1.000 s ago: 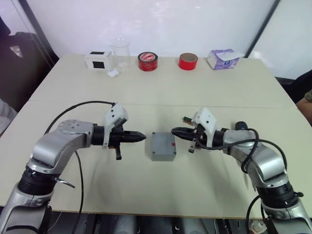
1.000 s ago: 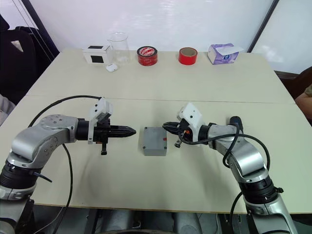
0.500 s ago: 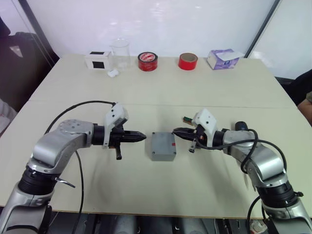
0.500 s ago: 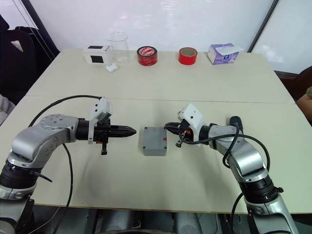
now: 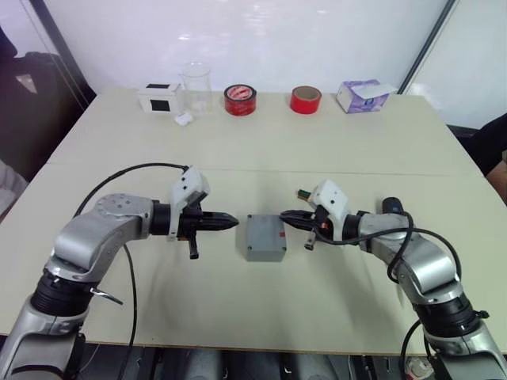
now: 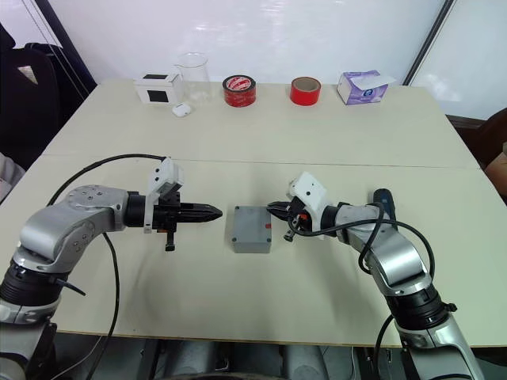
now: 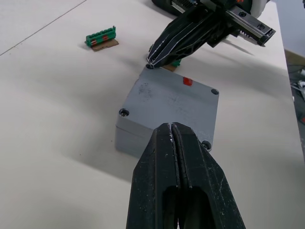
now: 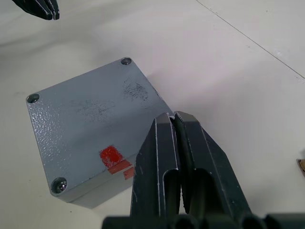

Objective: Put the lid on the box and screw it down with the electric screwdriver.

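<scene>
The grey box [image 5: 264, 237] sits mid-table with the flat grey lid [image 7: 172, 101] on top of it, screw heads at its corners and a red mark [image 8: 110, 155] near one edge. My left gripper [image 5: 234, 222] is shut and empty, its tip pointing at the box's left side a short way off. My right gripper [image 5: 282, 214] is also shut and empty, with its tip at the box's far right corner. A black cylindrical tool, probably the electric screwdriver [image 6: 379, 195], lies behind my right forearm, mostly hidden.
A small green connector [image 7: 101, 37] lies just beyond the box. Along the far edge stand a white box with a black square [image 5: 158, 96], a glass beaker [image 5: 195, 85], two red tape rolls [image 5: 240, 100] [image 5: 305, 99] and a tissue box [image 5: 360, 95].
My right arm has shifted slightly, while its gripper stays by the box's far right corner. The left gripper and the box have not moved.
</scene>
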`<act>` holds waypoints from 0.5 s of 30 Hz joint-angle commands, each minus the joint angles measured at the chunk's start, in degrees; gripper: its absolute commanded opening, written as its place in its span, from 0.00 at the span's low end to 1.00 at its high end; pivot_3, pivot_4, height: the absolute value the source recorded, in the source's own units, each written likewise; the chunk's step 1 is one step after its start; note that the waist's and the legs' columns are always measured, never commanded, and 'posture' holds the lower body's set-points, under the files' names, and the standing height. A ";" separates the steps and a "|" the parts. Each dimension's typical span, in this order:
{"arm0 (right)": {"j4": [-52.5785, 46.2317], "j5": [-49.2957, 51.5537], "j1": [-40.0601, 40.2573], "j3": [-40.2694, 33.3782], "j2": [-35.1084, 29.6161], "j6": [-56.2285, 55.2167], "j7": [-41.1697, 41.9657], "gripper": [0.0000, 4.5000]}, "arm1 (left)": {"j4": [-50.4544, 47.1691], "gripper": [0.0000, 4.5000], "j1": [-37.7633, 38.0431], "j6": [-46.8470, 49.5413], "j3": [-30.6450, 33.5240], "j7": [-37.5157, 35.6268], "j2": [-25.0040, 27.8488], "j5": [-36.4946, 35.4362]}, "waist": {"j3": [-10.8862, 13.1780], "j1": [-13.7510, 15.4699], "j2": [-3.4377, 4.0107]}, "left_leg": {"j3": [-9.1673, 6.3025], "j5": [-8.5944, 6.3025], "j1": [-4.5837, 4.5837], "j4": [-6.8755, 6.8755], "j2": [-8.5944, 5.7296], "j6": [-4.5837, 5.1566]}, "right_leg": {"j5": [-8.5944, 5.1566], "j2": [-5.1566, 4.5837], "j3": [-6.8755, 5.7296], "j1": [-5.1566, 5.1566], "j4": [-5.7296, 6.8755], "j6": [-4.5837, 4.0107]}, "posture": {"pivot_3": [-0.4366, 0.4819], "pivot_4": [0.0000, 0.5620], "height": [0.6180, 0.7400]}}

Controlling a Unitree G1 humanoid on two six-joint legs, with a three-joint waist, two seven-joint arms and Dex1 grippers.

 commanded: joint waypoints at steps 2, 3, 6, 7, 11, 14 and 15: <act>-0.19 -0.24 -1.22 -0.07 -0.44 -0.74 0.34 0.26 | -1.16 0.00 -0.71 -0.93 0.58 0.17 -0.06 -0.30 | 0.00 0.00 0.00 | 0.00 0.00 0.00 0.00 0.00 0.00 | 0.00 0.00 0.00 0.00 0.00 0.00 | 0.48 0.27 1.00; -0.18 -0.17 -1.34 -0.13 -0.54 -0.62 0.43 0.33 | -1.14 0.00 -0.72 -0.92 0.59 0.17 -0.07 -0.32 | 0.00 -0.01 0.00 | 0.00 0.00 0.00 0.00 0.00 0.00 | 0.00 0.00 0.00 0.00 0.00 0.00 | 0.48 0.27 1.00; -0.30 0.02 -1.48 -0.38 -0.84 -0.30 0.63 0.60 | -1.18 0.00 -0.69 -0.90 0.60 0.15 -0.10 -0.38 | 0.00 0.00 0.00 | 0.00 0.00 0.00 0.00 0.00 0.00 | 0.00 0.00 0.00 0.00 0.00 0.00 | 0.48 0.27 1.00; -0.44 0.18 -1.57 -0.76 -1.09 0.10 0.59 0.65 | -1.26 0.00 -0.68 -0.86 0.64 0.17 -0.17 -0.47 | 0.00 0.00 0.00 | 0.00 0.00 0.00 0.00 0.00 0.00 | 0.00 0.00 0.00 0.00 0.00 0.00 | 0.48 0.27 1.00; -1.72 5.48 -3.28 -6.30 -1.02 6.70 -0.52 0.89 | -1.75 0.00 -1.08 -0.55 0.97 0.39 -0.81 -1.20 | 0.00 0.03 0.00 | 0.00 0.00 0.00 0.00 0.00 0.00 | 0.00 0.00 0.00 0.00 0.00 0.00 | 0.48 0.27 1.00; -2.65 11.46 -6.22 -12.85 -1.71 15.66 -2.37 0.89 | -2.98 0.00 -2.49 0.71 1.77 0.41 -1.54 -3.06 | 0.00 0.04 0.00 | -0.01 0.00 -0.01 0.01 0.00 0.00 | 0.00 0.00 0.00 0.00 0.01 0.00 | 0.48 0.27 1.00; -2.43 12.47 -7.32 -14.54 -2.44 18.47 -3.28 0.89 | -3.46 0.00 -3.01 0.94 1.69 0.39 -1.61 -3.48 | 0.01 0.05 -0.01 | -0.01 0.00 -0.01 0.01 0.01 0.00 | 0.00 -0.01 0.00 0.00 0.01 0.00 | 0.48 0.27 1.00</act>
